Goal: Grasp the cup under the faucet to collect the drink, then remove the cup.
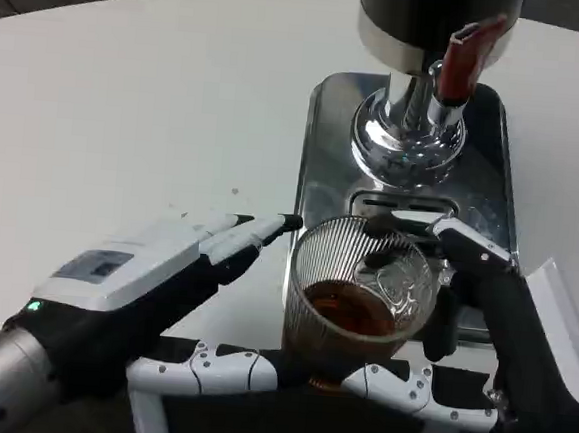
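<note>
ribbed glass, the cup [361,300] stands at lower centre of the frame with brown drink in it, just below the faucet [459,71] and steel tray [325,169]. the right hand [481,332] grips its right side; the left hand [180,268], fingers straight and together, hovers beside it above the white surface [127,113].

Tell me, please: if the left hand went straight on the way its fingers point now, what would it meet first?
Probably the ribbed glass cup: the left hand points its fingertips toward the cup's rim, just beside it. Depth is unclear, so they might pass just behind it, toward the metal drip tray.
</note>
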You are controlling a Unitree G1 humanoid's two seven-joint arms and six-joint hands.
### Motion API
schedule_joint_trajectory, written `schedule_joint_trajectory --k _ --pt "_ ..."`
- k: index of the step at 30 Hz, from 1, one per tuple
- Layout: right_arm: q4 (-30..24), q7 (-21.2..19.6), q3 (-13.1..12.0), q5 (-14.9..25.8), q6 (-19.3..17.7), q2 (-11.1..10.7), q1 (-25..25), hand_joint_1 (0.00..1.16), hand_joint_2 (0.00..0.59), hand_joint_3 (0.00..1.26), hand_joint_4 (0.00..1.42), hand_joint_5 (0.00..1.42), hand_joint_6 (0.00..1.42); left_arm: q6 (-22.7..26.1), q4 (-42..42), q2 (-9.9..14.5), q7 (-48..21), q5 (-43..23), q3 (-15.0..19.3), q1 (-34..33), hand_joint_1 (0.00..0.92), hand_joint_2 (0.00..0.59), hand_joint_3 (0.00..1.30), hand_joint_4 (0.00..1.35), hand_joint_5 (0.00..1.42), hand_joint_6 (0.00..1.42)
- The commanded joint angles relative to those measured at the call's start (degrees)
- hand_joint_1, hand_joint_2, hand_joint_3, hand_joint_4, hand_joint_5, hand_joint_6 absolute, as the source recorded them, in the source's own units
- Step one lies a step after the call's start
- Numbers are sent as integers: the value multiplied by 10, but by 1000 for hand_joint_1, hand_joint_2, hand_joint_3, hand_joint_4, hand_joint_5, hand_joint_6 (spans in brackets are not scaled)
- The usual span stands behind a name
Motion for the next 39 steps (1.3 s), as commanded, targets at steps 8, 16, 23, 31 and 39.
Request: schedule_joint_trajectory --k 8,16,23,31,39 --pt "-24 3 -2 18 -26 -5 9 910 131 876 984 1231 1236 12 -50 8 -22 -15 20 29 0 103 5 0 0 48" --pt "-32 14 -3 24 -26 -10 12 908 136 876 999 1231 1250 21 -86 9 -28 -31 55 57 0 101 0 0 0 47" --pt "-42 30 0 29 -28 -16 20 907 139 876 1002 1243 1253 31 -119 8 -36 -34 91 99 0 101 0 0 0 46" --pt "-46 44 6 35 -26 -20 16 905 143 882 1002 1245 1253 26 -145 9 -51 -57 137 143 0 92 0 0 0 45" --pt "-50 50 9 35 -26 -21 18 905 148 885 1002 1245 1253 21 -159 8 -52 -64 159 164 0 90 0 0 0 2"
